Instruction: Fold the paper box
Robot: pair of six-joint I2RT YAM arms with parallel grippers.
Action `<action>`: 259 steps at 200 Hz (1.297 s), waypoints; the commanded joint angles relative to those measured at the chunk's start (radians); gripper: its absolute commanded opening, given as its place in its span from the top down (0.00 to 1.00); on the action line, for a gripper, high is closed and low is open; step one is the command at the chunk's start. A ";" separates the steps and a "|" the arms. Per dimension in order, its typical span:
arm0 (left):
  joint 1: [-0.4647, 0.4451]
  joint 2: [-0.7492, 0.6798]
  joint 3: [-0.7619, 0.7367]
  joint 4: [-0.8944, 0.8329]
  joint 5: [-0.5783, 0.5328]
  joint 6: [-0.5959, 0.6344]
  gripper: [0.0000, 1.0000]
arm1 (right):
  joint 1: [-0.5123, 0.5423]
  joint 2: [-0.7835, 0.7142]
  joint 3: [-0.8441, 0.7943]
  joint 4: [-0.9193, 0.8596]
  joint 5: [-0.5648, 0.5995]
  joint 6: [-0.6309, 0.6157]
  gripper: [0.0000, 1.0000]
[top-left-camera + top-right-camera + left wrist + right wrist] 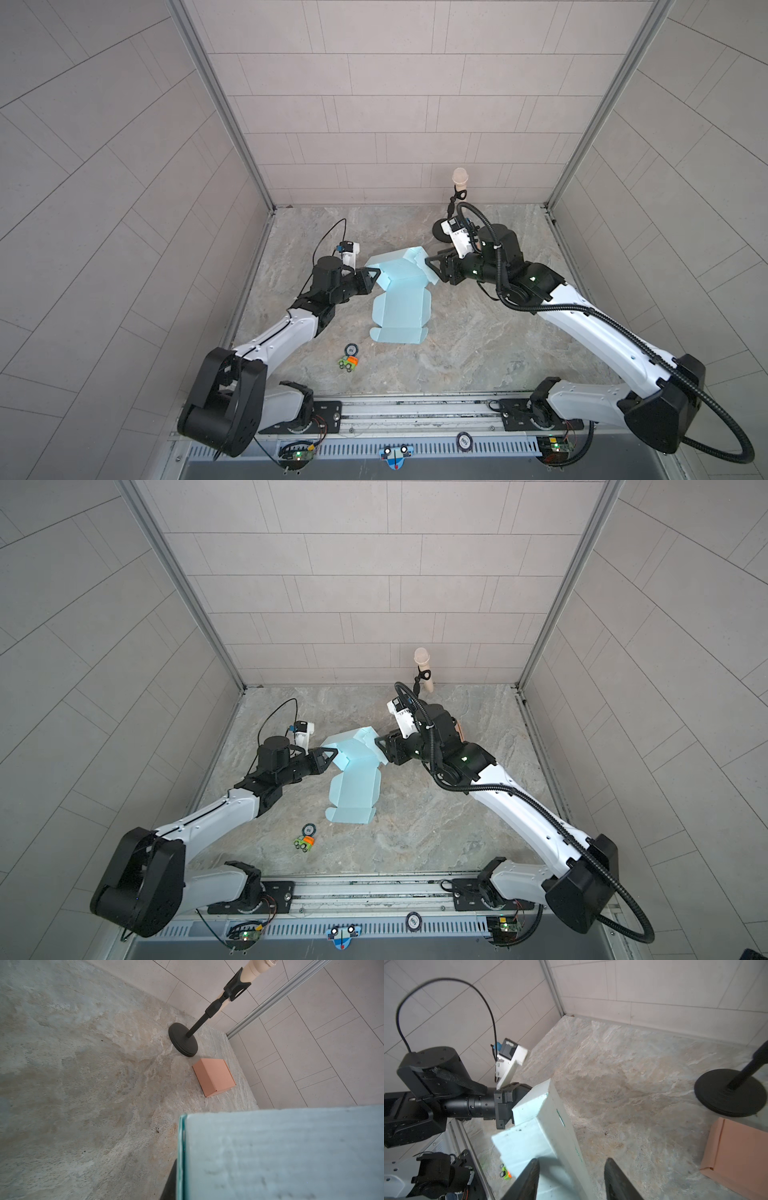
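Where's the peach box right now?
The peach box sits on the table beside the microphone stand's base, back right; shown in both wrist views.

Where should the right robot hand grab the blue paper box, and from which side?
Probably best: pinch the blue paper box by its raised right-hand wall, across the thin sheet. The right tool should come from the right, open jaws either side, because that wall stands up on edge and the left tool holds the opposite side, steadying it.

Light-blue paper box point(401, 307), marbled grey table point(478, 345)
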State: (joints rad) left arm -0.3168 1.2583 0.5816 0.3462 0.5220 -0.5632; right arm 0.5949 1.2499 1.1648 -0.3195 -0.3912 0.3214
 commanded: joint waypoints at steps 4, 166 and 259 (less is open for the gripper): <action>-0.007 -0.021 0.007 0.011 0.003 0.023 0.88 | 0.010 0.011 0.029 -0.003 -0.139 -0.050 0.48; -0.022 0.005 0.027 -0.087 -0.091 0.042 0.89 | 0.152 0.168 0.097 -0.086 0.147 -0.062 0.56; -0.115 -0.075 0.037 -0.228 -0.210 0.023 0.89 | 0.285 0.333 0.250 -0.256 0.594 -0.050 0.59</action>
State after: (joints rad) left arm -0.3908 1.2301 0.5854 0.1322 0.3103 -0.5423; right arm 0.8406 1.5604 1.3788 -0.5198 0.0494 0.2695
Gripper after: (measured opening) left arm 0.112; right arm 0.418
